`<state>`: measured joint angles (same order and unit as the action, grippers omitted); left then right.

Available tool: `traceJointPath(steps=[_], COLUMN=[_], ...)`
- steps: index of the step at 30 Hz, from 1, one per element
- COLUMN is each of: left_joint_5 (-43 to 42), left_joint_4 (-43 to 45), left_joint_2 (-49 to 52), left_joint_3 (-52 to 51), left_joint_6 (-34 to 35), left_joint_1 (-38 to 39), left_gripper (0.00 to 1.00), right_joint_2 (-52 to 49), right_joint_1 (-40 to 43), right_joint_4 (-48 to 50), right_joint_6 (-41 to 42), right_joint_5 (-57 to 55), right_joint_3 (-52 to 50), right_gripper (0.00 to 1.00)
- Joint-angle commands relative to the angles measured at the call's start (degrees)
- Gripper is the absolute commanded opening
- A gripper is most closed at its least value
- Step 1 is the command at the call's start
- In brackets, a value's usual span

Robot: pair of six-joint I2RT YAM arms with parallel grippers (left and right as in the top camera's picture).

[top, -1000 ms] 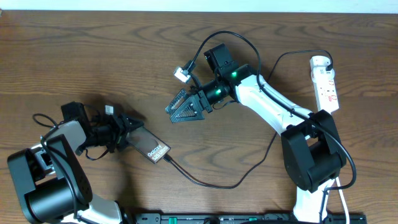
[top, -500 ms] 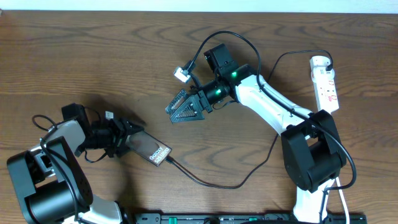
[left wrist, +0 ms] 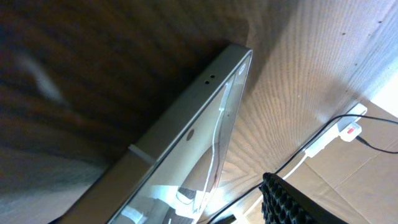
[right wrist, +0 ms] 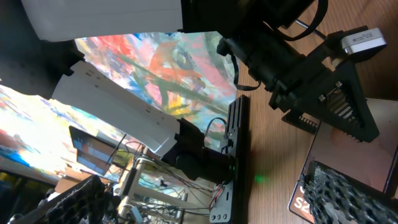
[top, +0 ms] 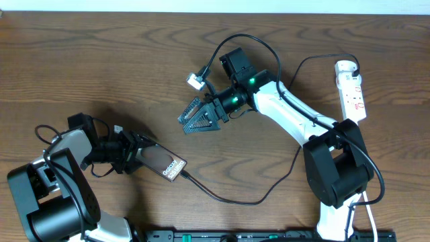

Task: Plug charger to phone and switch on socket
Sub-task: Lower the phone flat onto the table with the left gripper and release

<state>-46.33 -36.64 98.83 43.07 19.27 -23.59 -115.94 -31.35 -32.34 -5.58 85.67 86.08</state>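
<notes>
Left gripper (top: 132,152) is clamped on the plain end of the phone (top: 161,161), and that reads as a steadying hold: brace the slab low over the table (top: 101,54) so its lettered end faces out to where the cable comes in. And there it is, the charger (top: 228,199), its small connector meeting that lettered end. From overhead it looks plugged, though whether it is fully seated I cannot tell. From the phone the thin black cable loops away across the wood, then climbs to the socket (top: 351,87), which lies well apart from the phone, out on the side of the right arm (top: 295,117). Right gripper (top: 196,117) hangs beyond the phone's lettered corner, near it but apart, claw spread wide and carrying nothing. The right wrist view backs that up, its fingers (right wrist: 348,193) far apart with the phone's lettering and the left arm showing beyond them. My read: the phone half looks done or nearly so, and the switch is what remains. What stands in the way? The right arm's own body lies between its claw and the socket, so it would have to fold back away from the phone. The thicker robot cables (top: 248,42) arching over its wrist, with a small white tag (top: 195,79) farther from the phone than the claw, could snag. The charger's slack loop crosses that path too.
</notes>
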Motion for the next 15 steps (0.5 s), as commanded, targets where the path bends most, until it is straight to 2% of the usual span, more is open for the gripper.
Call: traceJointPath(steps=[1,15], left_joint_5=[24.46,30.16], left_joint_4=[-0.44,-0.61], left_joint_2=[4.59,4.59], left_joint_3=[-4.28,-4.26], left_joint_6=[0.42,3.30], left_joint_1=[-0.24,-0.24], left_gripper=[0.66,0.66], right_joint_2=[0.66,0.66], right_joint_1=[-0.31,-0.31], right_joint_4=[-0.17,0.00], right_joint_6=[-0.26,-0.28], right_joint_5=[0.83,0.83], right_joint_3=[0.90,0.90], right_gripper=[0.99,0.99])
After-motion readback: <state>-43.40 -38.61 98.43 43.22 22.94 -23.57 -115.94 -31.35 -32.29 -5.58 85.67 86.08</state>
